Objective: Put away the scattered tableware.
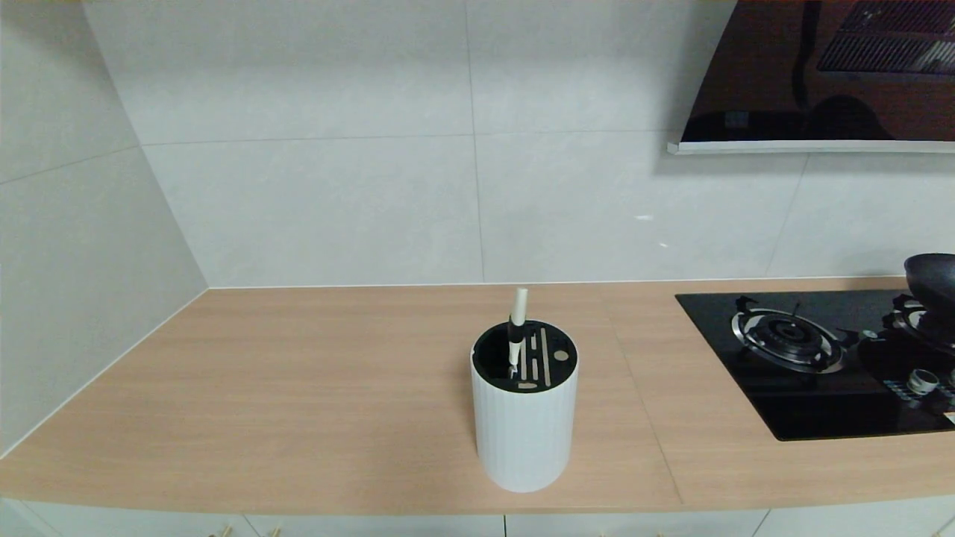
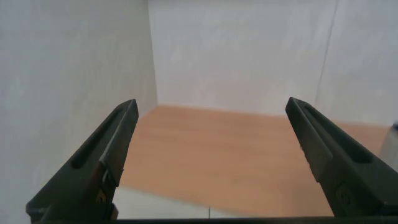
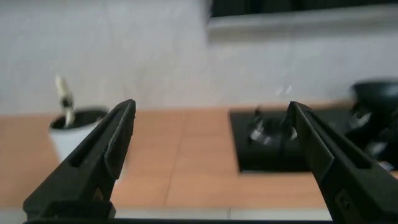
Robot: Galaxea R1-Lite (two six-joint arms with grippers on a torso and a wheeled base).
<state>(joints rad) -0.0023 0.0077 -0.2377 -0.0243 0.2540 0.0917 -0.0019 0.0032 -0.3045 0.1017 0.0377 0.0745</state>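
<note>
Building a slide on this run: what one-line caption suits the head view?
White holder on a wooden counter, one utensil standing in it, hob to its right.

— What carries the things here?
— A long light wooden countertop (image 1: 336, 388).
— And what stands directly on it?
— One white ribbed holder (image 1: 526, 432) (upright, near the front edge). To its right, well apart, a black gas hob (image 1: 813, 380).
</note>
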